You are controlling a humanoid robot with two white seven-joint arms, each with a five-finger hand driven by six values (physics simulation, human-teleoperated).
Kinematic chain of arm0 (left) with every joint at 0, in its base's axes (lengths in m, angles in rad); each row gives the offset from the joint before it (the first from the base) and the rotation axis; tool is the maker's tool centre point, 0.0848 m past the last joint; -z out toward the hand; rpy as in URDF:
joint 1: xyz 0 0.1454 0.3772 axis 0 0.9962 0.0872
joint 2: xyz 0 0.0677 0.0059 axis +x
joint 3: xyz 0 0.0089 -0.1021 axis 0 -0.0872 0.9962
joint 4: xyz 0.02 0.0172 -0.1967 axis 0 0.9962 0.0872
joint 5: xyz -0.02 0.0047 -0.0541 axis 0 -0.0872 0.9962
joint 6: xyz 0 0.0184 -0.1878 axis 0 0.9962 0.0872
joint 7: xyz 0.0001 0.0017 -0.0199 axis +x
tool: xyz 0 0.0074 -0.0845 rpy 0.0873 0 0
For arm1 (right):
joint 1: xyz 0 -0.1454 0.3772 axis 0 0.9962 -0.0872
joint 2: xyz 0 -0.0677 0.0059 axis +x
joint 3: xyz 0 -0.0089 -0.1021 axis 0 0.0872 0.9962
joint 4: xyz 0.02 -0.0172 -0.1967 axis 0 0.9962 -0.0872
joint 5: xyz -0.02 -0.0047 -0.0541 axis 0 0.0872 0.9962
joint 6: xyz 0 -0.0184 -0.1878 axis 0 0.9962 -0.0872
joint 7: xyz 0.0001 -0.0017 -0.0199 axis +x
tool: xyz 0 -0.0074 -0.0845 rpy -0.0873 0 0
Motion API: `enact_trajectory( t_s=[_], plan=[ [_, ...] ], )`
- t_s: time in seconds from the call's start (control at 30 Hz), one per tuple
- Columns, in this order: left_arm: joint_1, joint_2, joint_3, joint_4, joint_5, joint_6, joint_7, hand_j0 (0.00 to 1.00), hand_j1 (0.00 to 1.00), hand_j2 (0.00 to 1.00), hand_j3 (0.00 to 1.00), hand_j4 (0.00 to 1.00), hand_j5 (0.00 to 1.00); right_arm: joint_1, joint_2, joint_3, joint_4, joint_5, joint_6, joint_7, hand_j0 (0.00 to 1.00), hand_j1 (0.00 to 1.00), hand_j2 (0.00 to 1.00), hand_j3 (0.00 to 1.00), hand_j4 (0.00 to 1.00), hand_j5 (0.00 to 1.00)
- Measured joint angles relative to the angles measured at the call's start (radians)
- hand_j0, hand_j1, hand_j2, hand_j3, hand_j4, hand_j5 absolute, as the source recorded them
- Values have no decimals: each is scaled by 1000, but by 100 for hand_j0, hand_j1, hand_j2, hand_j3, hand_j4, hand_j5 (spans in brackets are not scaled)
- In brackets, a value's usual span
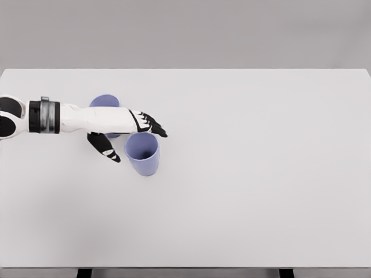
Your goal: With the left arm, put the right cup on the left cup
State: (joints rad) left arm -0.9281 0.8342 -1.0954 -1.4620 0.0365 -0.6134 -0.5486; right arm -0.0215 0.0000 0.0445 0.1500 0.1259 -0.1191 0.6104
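Head view: left hand (128, 134), fingers spread, holds nothing beside the right cup (142, 153); wrap it squarely before lifting toward the left cup (104, 102).

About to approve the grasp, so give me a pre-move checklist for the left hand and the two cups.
1. Right cup upright, mouth open: ok.
2. Left hand open, holding nothing: ok.
3. Hand beside the right cup, thumb at its left, fingers above its rim: ok.
4. Fingers touching the cup: cannot tell.
5. Left cup fully visible as target: not ok, forearm covers most of it.
6. Table space right of the cups free: ok.
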Motion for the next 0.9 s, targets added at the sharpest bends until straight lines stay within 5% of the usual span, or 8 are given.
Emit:
enact_trajectory(
  t_s=[0.8,0.9],
  plan=[
    [37,-77,12,61,-64,0,10,100,100,100,100,100,100,0,0,0,0,0,0,0,100,100,100,100,100,100],
    [51,-80,11,65,-65,0,13,89,89,89,89,89,89,0,0,0,0,0,0,0,100,100,100,100,100,100]
  ],
)
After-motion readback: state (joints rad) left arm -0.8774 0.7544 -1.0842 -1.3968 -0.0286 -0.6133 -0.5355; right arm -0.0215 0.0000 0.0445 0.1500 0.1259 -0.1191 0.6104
